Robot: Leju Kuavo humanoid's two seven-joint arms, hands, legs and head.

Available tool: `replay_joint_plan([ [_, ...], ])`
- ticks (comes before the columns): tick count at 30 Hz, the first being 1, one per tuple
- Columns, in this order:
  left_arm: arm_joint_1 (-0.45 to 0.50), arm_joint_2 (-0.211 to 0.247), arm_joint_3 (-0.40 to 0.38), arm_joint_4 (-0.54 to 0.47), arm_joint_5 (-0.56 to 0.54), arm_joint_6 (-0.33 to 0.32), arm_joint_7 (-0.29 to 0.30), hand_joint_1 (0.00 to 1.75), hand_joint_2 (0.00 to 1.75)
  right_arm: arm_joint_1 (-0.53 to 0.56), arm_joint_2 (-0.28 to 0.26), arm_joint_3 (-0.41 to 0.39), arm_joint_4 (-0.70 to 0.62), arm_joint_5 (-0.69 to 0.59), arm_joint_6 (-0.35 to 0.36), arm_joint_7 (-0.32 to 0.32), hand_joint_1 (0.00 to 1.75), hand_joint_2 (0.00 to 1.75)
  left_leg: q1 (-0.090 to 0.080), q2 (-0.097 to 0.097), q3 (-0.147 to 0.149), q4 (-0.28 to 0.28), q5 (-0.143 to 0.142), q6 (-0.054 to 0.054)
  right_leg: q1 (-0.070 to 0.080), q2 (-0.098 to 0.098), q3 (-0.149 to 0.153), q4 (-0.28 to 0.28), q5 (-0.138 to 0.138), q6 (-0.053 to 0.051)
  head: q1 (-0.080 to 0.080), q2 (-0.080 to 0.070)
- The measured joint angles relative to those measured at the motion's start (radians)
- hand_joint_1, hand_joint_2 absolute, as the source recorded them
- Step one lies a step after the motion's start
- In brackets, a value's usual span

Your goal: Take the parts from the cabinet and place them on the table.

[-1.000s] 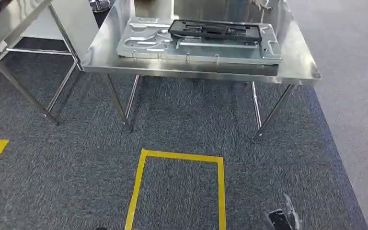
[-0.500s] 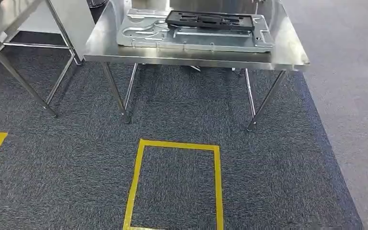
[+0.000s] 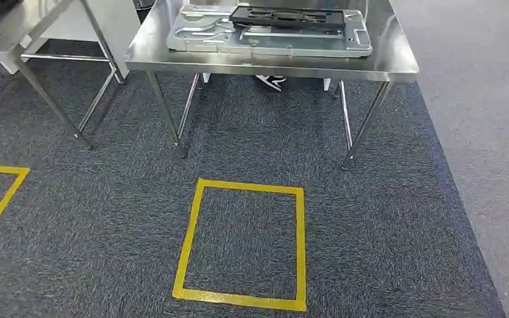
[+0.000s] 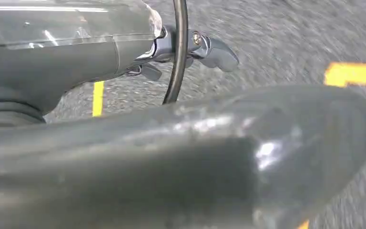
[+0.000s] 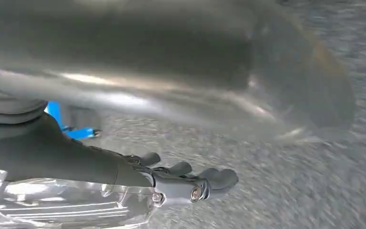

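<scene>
A metal plate [image 3: 268, 36] with a black part [image 3: 288, 18] is seen on the desk [image 3: 397, 66] at twelve o'clock. Left hand [image 4: 190, 47] and right hand [image 5: 186, 179] hang empty, fingers loosely apart, likely between fetches.

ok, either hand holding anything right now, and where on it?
Nothing is held. The left hand and right hand hang over the carpet with nothing in their fingers. The parts lie on the table.

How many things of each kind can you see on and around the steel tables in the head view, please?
Steel tables: 2
Silver metal plates: 1
Black trays on the plate: 1
Yellow tape squares on the carpet: 2
Shoes under the table: 1
Total: 7
</scene>
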Motion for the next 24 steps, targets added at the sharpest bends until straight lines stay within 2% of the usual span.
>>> replay_joint_plan([
  [1, -0.003, 0.0, 0.002, 0.0, -0.001, 0.007, 0.0, 0.0, 0.0, 0.001, -0.003, 0.0, 0.008, 0.005, 0.015, 0.007, 0.0, 0.0, -0.004, 0.015, 0.076, -0.112, -0.034, 0.003, 0.004, -0.008, -0.006, 0.013, -0.002, 0.005, 0.001, 0.0],
  [2, -0.011, -0.003, 0.003, 0.0, -0.002, 0.007, 0.0, 0.0, 0.0, 0.0, -0.005, 0.0, 0.014, 0.009, 0.026, 0.011, 0.0, 0.0, -0.006, 0.009, 0.084, -0.147, -0.065, 0.008, 0.004, -0.023, -0.012, 0.019, 0.004, 0.012, 0.0, 0.0],
  [4, -0.012, -0.006, 0.004, 0.0, -0.002, 0.008, 0.0, 0.0, 0.0, -0.007, -0.005, 0.0, 0.018, 0.017, 0.04, 0.011, 0.0, 0.0, -0.007, -0.01, 0.066, -0.147, -0.057, 0.02, 0.003, -0.044, -0.016, 0.015, 0.021, 0.024, 0.0, 0.0],
  [5, -0.006, -0.008, 0.005, 0.0, -0.003, 0.007, 0.0, 0.0, 0.0, -0.008, -0.005, 0.0, 0.02, 0.021, 0.049, 0.009, 0.0, 0.0, 0.001, -0.018, 0.064, -0.156, -0.041, 0.028, 0.003, -0.047, -0.02, 0.018, 0.022, 0.032, 0.0, 0.0],
  [6, -0.001, -0.01, 0.005, 0.0, -0.003, 0.007, 0.0, 0.0, 0.0, -0.009, -0.005, 0.0, 0.021, 0.024, 0.056, 0.006, 0.0, 0.0, 0.002, -0.02, 0.056, -0.155, -0.032, 0.032, -0.004, -0.007, -0.027, 0.043, -0.011, 0.04, 0.001, 0.0],
  [7, 0.002, -0.01, 0.006, 0.0, -0.001, 0.007, 0.0, 0.0, 0.0, -0.009, -0.005, 0.0, 0.021, 0.027, 0.06, 0.003, 0.0, 0.0, 0.002, -0.026, 0.047, -0.155, -0.026, 0.039, -0.006, 0.02, -0.047, 0.097, -0.06, 0.043, 0.001, 0.0],
  [8, 0.003, -0.011, 0.006, 0.0, -0.002, 0.007, 0.0, 0.0, 0.0, -0.009, -0.003, 0.0, 0.022, 0.029, 0.063, 0.002, 0.0, 0.0, 0.001, -0.031, 0.036, -0.154, -0.017, 0.042, -0.007, 0.035, -0.075, 0.174, -0.112, 0.046, 0.001, 0.0],
  [9, 0.003, -0.013, 0.006, 0.0, -0.001, 0.007, 0.0, 0.0, 0.0, -0.006, 0.0, 0.0, 0.024, 0.032, 0.067, 0.002, 0.0, 0.0, 0.0, -0.039, 0.025, -0.153, -0.009, 0.044, -0.008, 0.042, -0.099, 0.246, -0.152, 0.048, 0.001, 0.0],
  [10, 0.002, -0.014, 0.006, 0.0, -0.001, 0.007, 0.0, 0.0, 0.0, -0.005, 0.008, 0.0, 0.024, 0.034, 0.071, 0.001, 0.0, 0.0, -0.001, -0.051, 0.013, -0.151, -0.001, 0.043, -0.007, 0.044, -0.112, 0.297, -0.173, 0.05, 0.0, 0.0],
  [11, 0.003, -0.014, 0.007, 0.0, 0.0, 0.007, 0.0, 0.0, 0.0, -0.003, 0.011, 0.001, 0.024, 0.035, 0.074, 0.0, 0.0, 0.0, -0.001, -0.062, 0.002, -0.147, 0.005, 0.042, -0.007, 0.045, -0.102, 0.3, -0.167, 0.049, 0.001, 0.0],
  [12, 0.003, -0.014, 0.009, 0.0, 0.001, 0.007, 0.0, 0.0, 0.0, -0.003, 0.012, 0.001, 0.024, 0.039, 0.08, -0.002, 0.0, 0.0, -0.002, -0.073, -0.003, -0.142, 0.009, 0.039, -0.007, 0.047, -0.073, 0.258, -0.141, 0.047, 0.001, 0.0],
  [13, 0.005, -0.015, 0.011, 0.0, 0.002, 0.008, 0.0, 0.0, 0.0, -0.004, 0.012, 0.002, 0.024, 0.042, 0.085, -0.003, 0.0, 0.0, -0.002, -0.083, -0.01, -0.138, 0.012, 0.036, -0.008, 0.052, -0.022, 0.184, -0.105, 0.044, 0.001, 0.0],
  [14, 0.005, -0.015, 0.013, 0.0, 0.006, 0.008, 0.0, 0.0, 0.0, -0.005, 0.012, 0.003, 0.024, 0.046, 0.09, -0.003, 0.0, 0.0, -0.002, -0.091, -0.015, -0.134, 0.015, 0.033, -0.008, 0.071, 0.037, 0.089, -0.069, 0.039, 0.001, 0.0],
  [15, 0.005, -0.016, 0.014, 0.0, 0.008, 0.008, 0.001, 0.0, 0.0, -0.005, 0.012, 0.003, 0.024, 0.048, 0.092, -0.003, 0.0, 0.0, 0.0, -0.097, -0.02, -0.13, 0.018, 0.03, -0.009, 0.116, 0.081, 0.013, -0.06, 0.031, 0.001, 0.0],
  [16, 0.003, -0.017, 0.014, 0.0, 0.008, 0.008, 0.002, 0.0, 0.0, -0.003, 0.012, 0.003, 0.024, 0.05, 0.094, -0.003, 0.0, 0.0, -0.009, -0.102, -0.029, -0.12, 0.018, 0.026, -0.008, 0.126, 0.086, -0.012, -0.065, 0.027, 0.0, 0.0],
  [19, 0.002, -0.017, 0.023, 0.0, 0.009, 0.008, 0.003, 0.0, 0.0, -0.004, 0.012, 0.005, 0.025, 0.053, 0.098, -0.003, 0.0, 0.0, 0.0, -0.128, -0.038, -0.126, 0.031, 0.006, 0.0, 0.099, 0.082, -0.005, -0.06, 0.016, 0.001, 0.0],
  [20, 0.003, -0.017, 0.027, 0.0, 0.01, 0.009, 0.003, 0.0, 0.0, -0.006, 0.012, 0.005, 0.025, 0.053, 0.101, -0.003, 0.0, 0.0, -0.006, -0.134, -0.043, -0.122, 0.031, 0.0, -0.012, 0.087, 0.083, -0.019, -0.051, 0.005, 0.0, 0.0],
  [21, 0.004, -0.017, 0.029, 0.0, 0.01, 0.009, 0.003, 0.0, 0.0, -0.008, 0.012, 0.006, 0.026, 0.054, 0.102, -0.003, 0.0, 0.0, -0.003, -0.109, -0.05, -0.105, 0.016, -0.001, -0.012, 0.072, 0.086, -0.024, -0.046, 0.0, 0.0, 0.0],
  [22, 0.005, -0.017, 0.029, 0.0, 0.01, 0.009, 0.004, 0.0, 0.0, -0.006, 0.011, 0.006, 0.026, 0.054, 0.103, -0.003, 0.0, 0.0, -0.004, -0.087, -0.074, -0.057, -0.023, -0.004, -0.012, 0.063, 0.083, -0.025, -0.045, -0.005, 0.0, 0.0],
  [24, 0.003, -0.017, 0.03, 0.0, 0.011, 0.009, 0.003, 0.0, 0.0, -0.002, 0.004, 0.006, 0.027, 0.055, 0.107, 0.002, 0.0, 0.0, 0.001, -0.072, -0.145, 0.101, -0.107, -0.013, -0.009, 0.034, 0.076, -0.023, -0.044, -0.007, 0.0, 0.0],
])
